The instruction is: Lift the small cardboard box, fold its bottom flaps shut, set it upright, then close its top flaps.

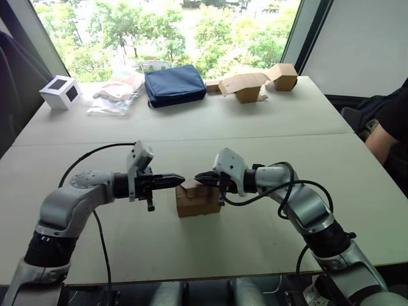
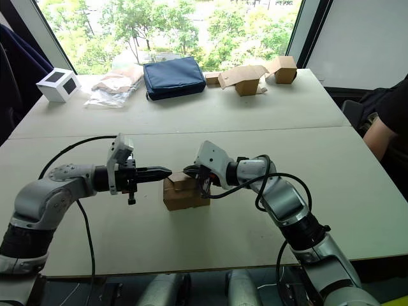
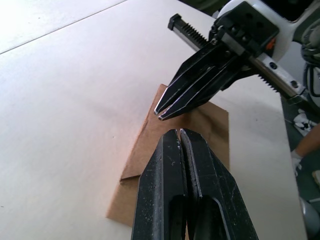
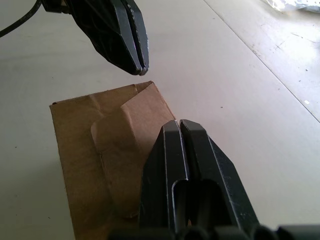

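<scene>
- The small cardboard box (image 1: 198, 199) is being kept upright on the table (image 1: 268, 137), at lower centre of the head views.
- The top flaps (image 4: 127, 130) are being pressed shut, judging by the layout; one pointed flap is sitting slightly raised.
- The left gripper (image 1: 179, 179) and right gripper (image 1: 199, 178) are being held with fingers pinched together, empty, over the box top.
- A downward push on the raised flap is called for next.
- The box's bottom is being hidden.

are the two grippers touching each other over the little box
Apart. The left wrist view shows brown cardboard between the left gripper tips and the right gripper tips, the top of the small cardboard box below them. Both are shut.
</scene>
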You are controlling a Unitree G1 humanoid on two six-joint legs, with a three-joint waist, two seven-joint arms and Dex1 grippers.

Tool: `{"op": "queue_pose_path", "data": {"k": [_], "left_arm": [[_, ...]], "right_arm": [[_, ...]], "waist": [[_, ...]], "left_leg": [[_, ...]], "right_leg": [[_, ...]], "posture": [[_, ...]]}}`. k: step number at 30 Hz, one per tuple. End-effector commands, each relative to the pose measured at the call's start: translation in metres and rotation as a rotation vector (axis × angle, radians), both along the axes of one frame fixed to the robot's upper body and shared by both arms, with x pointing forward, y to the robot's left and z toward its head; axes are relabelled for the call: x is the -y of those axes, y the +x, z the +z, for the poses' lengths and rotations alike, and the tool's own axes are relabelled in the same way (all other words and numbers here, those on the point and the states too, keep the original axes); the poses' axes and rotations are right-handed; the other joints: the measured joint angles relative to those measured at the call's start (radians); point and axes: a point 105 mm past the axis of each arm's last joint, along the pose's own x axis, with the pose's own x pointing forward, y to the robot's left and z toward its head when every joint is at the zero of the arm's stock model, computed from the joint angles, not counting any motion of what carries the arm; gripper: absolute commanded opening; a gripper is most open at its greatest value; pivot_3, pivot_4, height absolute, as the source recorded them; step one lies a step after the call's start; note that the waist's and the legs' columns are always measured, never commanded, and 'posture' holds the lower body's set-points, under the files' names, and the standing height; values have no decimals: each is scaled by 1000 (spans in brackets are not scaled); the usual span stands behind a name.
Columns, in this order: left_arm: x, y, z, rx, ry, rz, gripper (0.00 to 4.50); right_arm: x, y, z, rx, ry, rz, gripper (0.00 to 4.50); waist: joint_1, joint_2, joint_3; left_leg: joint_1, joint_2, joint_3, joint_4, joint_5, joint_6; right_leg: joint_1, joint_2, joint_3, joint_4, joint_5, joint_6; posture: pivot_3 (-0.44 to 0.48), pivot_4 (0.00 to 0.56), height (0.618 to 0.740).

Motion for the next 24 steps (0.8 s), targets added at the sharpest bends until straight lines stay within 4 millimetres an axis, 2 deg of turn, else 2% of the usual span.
{"op": "queue_pose_path", "data": {"k": [1, 5, 8, 10, 16, 19, 24], "left_arm": [[6, 9, 2, 55, 8, 15, 40], [9, 10, -7, 51, 18, 12, 40], [9, 10, -9, 47, 20, 13, 40], [9, 9, -10, 44, 18, 13, 40], [9, 10, -10, 42, 7, 18, 40], [10, 11, -7, 43, -5, 21, 40], [10, 11, -5, 41, -17, 25, 40]], "right_arm": [[0, -4, 16, 54, 28, 10, 0], [3, -6, 21, 70, 42, 6, 0], [4, -17, 35, 128, 95, 46, 0], [7, -26, 37, 196, 74, 85, 0], [12, -41, 20, 166, 39, 137, 0], [12, -42, 10, 175, -22, 157, 0], [8, -39, 4, 190, -52, 166, 0]], "waist": [[-1, 0, 0], [-1, 0, 0], [0, 0, 0], [1, 0, 0], [0, 0, 0], [0, 0, 0], [0, 0, 0]], "left_leg": [[0, 0, 0, 0, 0, 0], [0, 0, 0, 0, 0, 0], [0, 0, 0, 0, 0, 0], [0, 0, 0, 0, 0, 0], [0, 0, 0, 0, 0, 0], [0, 0, 0, 0, 0, 0], [0, 0, 0, 0, 0, 0]], "right_leg": [[0, 0, 0, 0, 0, 0], [0, 0, 0, 0, 0, 0], [0, 0, 0, 0, 0, 0], [0, 0, 0, 0, 0, 0], [1, 0, 0, 0, 0, 0], [1, 0, 0, 0, 0, 0], [1, 0, 0, 0, 0, 0]], "posture": [[0, 150, 740], [0, 150, 740], [0, 150, 740], [0, 150, 740], [0, 150, 740], [0, 150, 740], [0, 150, 740]]}}
